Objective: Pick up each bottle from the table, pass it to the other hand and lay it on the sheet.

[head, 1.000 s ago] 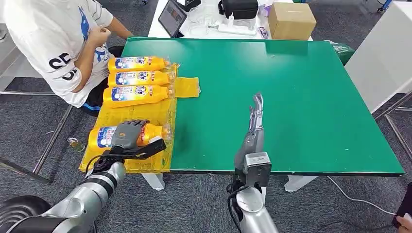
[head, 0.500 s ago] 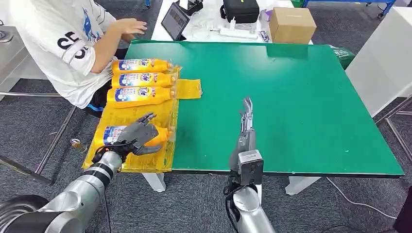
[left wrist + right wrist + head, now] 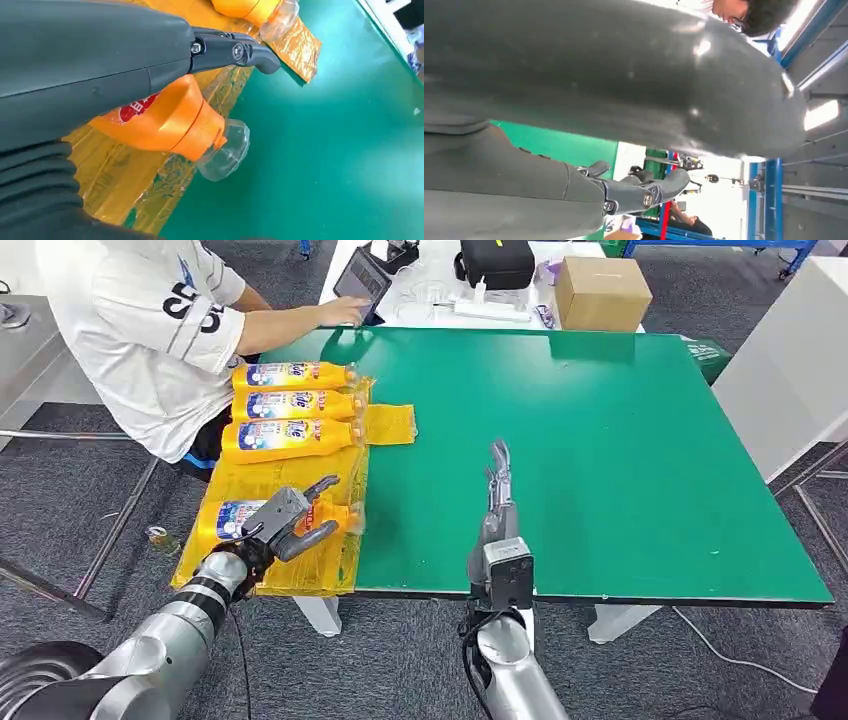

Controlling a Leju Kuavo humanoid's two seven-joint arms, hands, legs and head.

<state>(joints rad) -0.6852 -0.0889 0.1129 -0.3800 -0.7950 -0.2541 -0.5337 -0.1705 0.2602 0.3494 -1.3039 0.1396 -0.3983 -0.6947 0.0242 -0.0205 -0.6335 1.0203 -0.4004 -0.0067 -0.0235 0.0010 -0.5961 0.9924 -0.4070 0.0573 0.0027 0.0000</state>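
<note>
nearest bottle point(image 3: 285, 517) lies on its side on the yellow sheet point(image 3: 250, 480) at the table's point(image 3: 620, 440) near left corner, clear cap pointing toward the green middle. left hand point(image 3: 290, 522) is over its middle, fingers spread and lifted off, nothing gripped, released. in the left wrist view the bottle point(image 3: 165, 120) sits under the hand's point(image 3: 95, 65) grey thumb cover, orange shoulder and clear cap sticking out past the sheet point(image 3: 120, 185) edge onto green; whether the palm touches it cannot be told.

three more bottles point(image 3: 290, 405) lie side by side on the sheet's far part, parallel, caps the same way, touching or nearly so. bare sheet between them and the near bottle. a small yellow flap of sheet sticks out onto green beside the third one.

right hand point(image 3: 497, 490) is over the table near the front edge, well apart from the sheet, fingers straight and together pointing away from the robot, holding nothing. in the right wrist view the hand point(image 3: 624, 90) is a big grey cover with dark fingers extended.

a person point(image 3: 150, 330) in a white shirt sits at the table's far left, hand point(image 3: 345, 310) on a tablet point(image 3: 360, 280) beyond the table. cardboard box point(image 3: 600, 285) and black bag point(image 3: 495, 260) further back.
</note>
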